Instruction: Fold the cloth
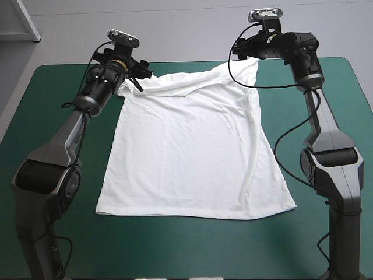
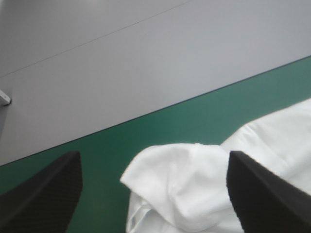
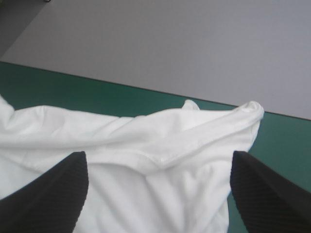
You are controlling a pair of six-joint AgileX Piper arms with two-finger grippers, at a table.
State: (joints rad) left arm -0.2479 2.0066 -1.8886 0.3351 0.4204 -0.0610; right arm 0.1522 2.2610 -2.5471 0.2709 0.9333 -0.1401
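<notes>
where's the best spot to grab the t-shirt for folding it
Probably the two far shoulder corners of the T-shirt, one per arm, from above. The cloth there is bunched into raised folds, easier to pinch than the flat near hem, and the open left gripper and right gripper are in the air, well above the table.

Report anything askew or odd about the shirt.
The T-shirt lies mostly flat, but its far edge is bunched and rolled over, and a long raised crease runs down its right side.
</notes>
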